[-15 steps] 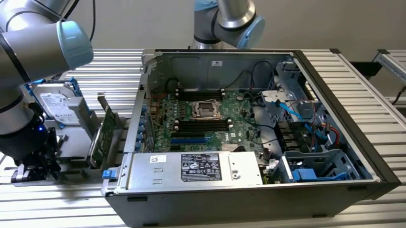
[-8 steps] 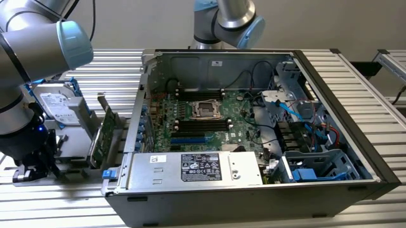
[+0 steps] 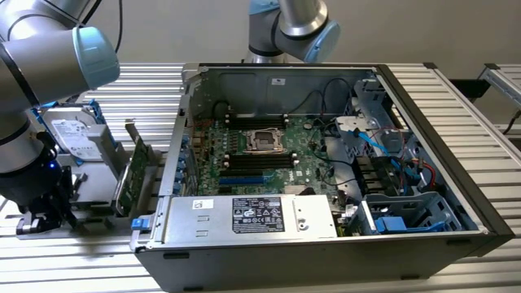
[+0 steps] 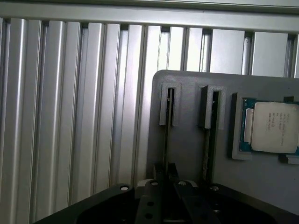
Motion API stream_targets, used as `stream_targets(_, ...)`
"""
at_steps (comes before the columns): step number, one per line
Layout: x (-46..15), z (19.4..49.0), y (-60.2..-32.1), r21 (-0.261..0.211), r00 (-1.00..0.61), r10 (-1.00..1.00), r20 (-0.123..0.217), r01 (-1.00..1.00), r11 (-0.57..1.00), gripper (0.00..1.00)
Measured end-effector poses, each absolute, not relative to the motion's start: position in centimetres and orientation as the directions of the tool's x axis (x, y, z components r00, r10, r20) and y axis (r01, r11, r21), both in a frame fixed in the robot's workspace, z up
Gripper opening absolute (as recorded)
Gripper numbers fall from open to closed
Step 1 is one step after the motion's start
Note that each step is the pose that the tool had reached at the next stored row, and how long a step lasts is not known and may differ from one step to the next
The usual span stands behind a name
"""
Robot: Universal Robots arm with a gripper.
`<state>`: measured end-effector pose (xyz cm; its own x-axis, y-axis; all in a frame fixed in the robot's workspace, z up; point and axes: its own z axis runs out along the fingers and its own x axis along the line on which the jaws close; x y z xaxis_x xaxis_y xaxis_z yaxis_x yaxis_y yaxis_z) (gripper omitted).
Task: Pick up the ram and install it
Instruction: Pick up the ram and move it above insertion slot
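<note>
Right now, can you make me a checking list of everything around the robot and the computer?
Surface: ribbed metal table with a grey parts tray and an open computer case on it.
Job's things: the ram stands on edge in a tray slot; the motherboard lies uncovered in the case.
Clutter: hard drive, green expansion card and processor chip, all on the tray.
Grippers: the gripper is down at the tray, shut on the ram's two sides.
Cables: blue cables inside the case.
Surroundings: plain wall behind; a second robot arm behind the case, a metal frame at the right.
</note>
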<state>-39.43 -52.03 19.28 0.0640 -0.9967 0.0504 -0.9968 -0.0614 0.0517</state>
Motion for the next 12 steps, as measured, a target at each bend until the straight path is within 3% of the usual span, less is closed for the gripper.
stream_targets(12, -39.3, 22.5, -52.0, 0.052, 0.064, -0.997, 0.050, -0.997, -0.061, 0.14)
